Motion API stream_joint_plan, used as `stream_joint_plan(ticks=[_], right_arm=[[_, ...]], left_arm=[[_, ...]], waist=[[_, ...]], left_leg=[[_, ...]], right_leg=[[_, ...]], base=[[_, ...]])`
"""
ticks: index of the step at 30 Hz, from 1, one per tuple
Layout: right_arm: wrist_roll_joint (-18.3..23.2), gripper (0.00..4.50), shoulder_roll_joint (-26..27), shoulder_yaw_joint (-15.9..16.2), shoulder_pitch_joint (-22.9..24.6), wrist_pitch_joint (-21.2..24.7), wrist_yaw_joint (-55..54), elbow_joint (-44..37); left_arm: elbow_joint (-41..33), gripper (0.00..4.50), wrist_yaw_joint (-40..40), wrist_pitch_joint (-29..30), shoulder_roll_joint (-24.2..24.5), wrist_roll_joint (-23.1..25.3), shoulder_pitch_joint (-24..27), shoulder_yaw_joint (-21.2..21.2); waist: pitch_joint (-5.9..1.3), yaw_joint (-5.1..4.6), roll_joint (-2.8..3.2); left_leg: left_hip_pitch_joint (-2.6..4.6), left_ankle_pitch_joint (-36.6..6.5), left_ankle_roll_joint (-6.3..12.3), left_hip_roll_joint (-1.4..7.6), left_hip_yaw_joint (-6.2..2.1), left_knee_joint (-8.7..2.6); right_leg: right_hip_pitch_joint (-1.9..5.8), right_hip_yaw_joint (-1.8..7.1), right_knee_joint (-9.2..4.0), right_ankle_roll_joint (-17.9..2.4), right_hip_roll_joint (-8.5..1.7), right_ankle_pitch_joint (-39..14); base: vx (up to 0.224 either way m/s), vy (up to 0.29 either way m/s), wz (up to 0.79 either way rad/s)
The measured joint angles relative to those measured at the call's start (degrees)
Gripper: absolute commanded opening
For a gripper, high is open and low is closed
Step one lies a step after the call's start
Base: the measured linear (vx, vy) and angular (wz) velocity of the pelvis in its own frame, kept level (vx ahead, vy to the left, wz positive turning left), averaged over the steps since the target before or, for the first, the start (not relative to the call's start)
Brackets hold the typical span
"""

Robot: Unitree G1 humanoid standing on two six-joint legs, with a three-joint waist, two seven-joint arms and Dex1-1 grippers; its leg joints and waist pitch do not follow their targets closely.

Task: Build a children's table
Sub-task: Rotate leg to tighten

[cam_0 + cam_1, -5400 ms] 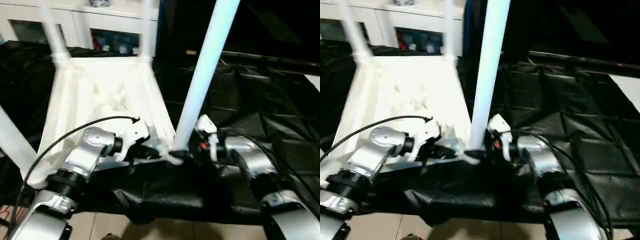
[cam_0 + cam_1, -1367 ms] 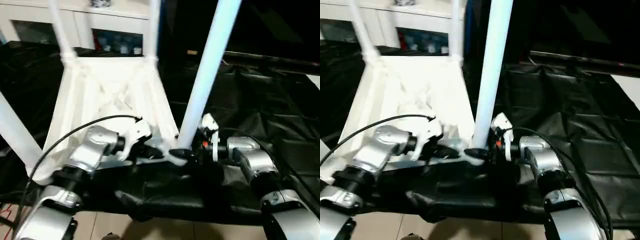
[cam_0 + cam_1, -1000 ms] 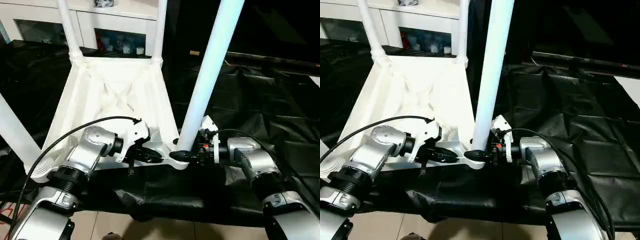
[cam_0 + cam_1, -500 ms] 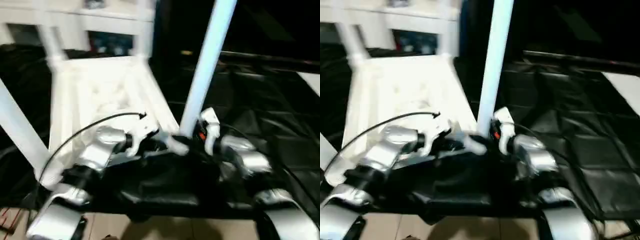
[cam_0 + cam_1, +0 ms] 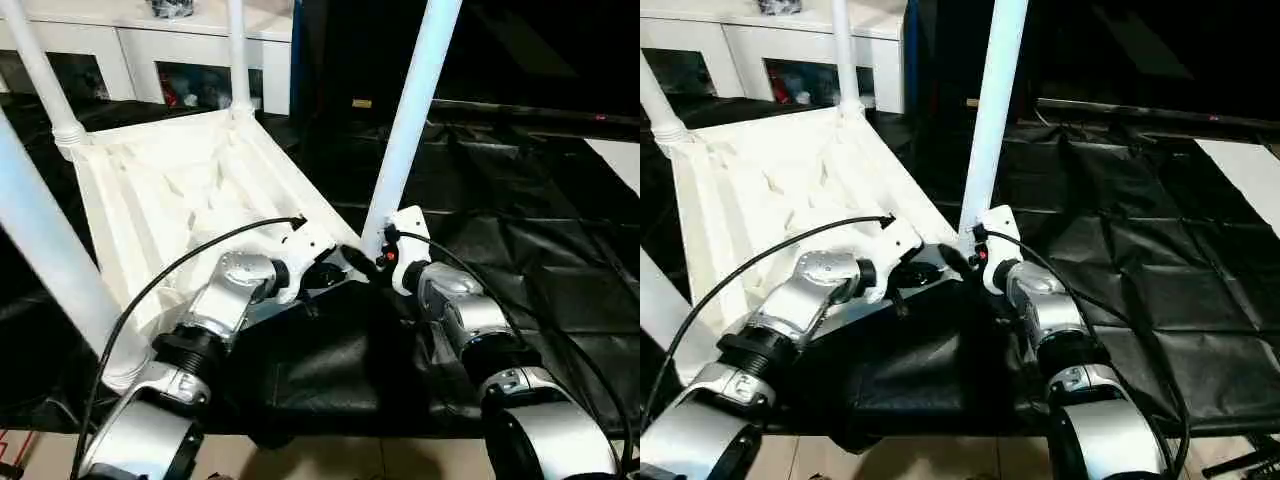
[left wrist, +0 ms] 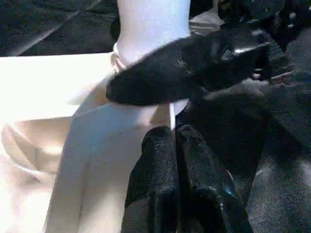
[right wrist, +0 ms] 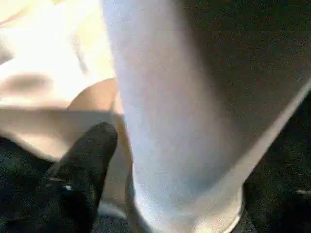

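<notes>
Nearest the camera, the two silver forearms are seen converging on the near corner of the upturned children's table (image 5: 160, 190), which is laid top-down on black sheeting (image 5: 520, 220). The left gripper (image 6: 177, 160) is pressed against the edge of the table top beside the corner socket, its two black fingers clenched together with the thin white rim between them; the top is probably being steadied there so that it cannot slide. The right gripper (image 5: 372, 258) is held at the foot of the near leg (image 5: 410, 110), one black finger (image 7: 90, 160) being laid against the base of the tube just above the socket; whether the leg is actually clasped cannot be told. The leg appears to be seated upright in its socket, and the hold is judged to serve for pressing it home.

The table is all white plastic, its ribbed underside turned upward, with long tubular legs rising from rounded corner sockets. Further back, two more legs are stood in the far corners, and a white cabinet (image 5: 120, 50) with glass doors is seen behind.
</notes>
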Motion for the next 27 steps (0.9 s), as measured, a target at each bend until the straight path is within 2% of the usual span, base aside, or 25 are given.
stream_joint_plan(ticks=[7, 12, 14, 18, 23, 27], right_arm=[[2.24, 3.79, -5.11, 2.26, 3.42, -0.02, 17.93, -4.45], [4.56, 3.79, -7.42, 3.49, 4.92, 2.53, 27.50, -7.03], [5.22, 3.53, -8.19, 4.27, 5.41, 3.66, 30.89, -8.13], [5.52, 3.21, -9.12, 4.62, 5.97, 5.32, 34.74, -9.13], [5.67, 2.80, -9.34, 5.21, 6.34, 6.29, 35.87, -10.41], [5.97, 2.73, -9.49, 5.69, 6.66, 7.15, 35.96, -11.44]], left_arm=[[-3.09, 0.00, -10.46, -1.28, 4.38, -2.69, 1.97, -0.66], [-4.74, 0.00, -16.51, -2.10, 6.93, -4.09, 3.13, -1.64], [-5.55, 0.00, -18.88, -2.31, 7.93, -4.59, 3.66, -1.93], [-6.49, 0.00, -22.15, -2.49, 9.16, -5.29, 4.24, -2.52], [-7.11, 0.00, -23.70, -2.56, 9.94, -5.80, 4.55, -2.63], [-7.13, 0.00, -24.17, -2.55, 10.20, -6.17, 4.58, -2.64]], waist=[[0.05, 1.26, 0.04], [0.07, 1.90, 0.04], [0.08, 2.20, 0.01], [0.09, 3.00, 0.01], [0.13, 3.10, -0.11], [0.13, 3.13, -0.11]], left_leg=[[-0.04, 0.00, 0.00, 0.04, -0.01, -0.07], [-0.10, 0.00, 0.01, 0.06, 0.03, -0.04], [-0.10, 0.00, 0.00, 0.06, 0.03, -0.03], [-0.10, 0.00, 0.00, 0.08, 0.03, -0.04], [-0.11, 0.00, 0.00, 0.08, 0.05, -0.01], [-0.10, 0.00, 0.00, 0.07, 0.05, -0.02]], right_leg=[[-0.02, -0.12, -0.02, -0.23, -0.02, 0.11], [0.01, -0.05, -0.04, -0.24, -0.07, 0.11], [0.02, -0.06, -0.04, -0.24, -0.07, 0.11], [0.01, -0.07, -0.03, -0.24, -0.07, 0.11], [0.01, -0.06, -0.03, -0.24, -0.08, 0.11], [0.02, -0.06, -0.03, -0.21, -0.08, 0.09]], base=[[0.000, 0.000, 0.00], [0.000, 0.000, 0.00], [0.000, 0.000, 0.00], [0.000, 0.000, 0.00], [0.000, 0.000, 0.00], [0.000, 0.000, 0.00]])
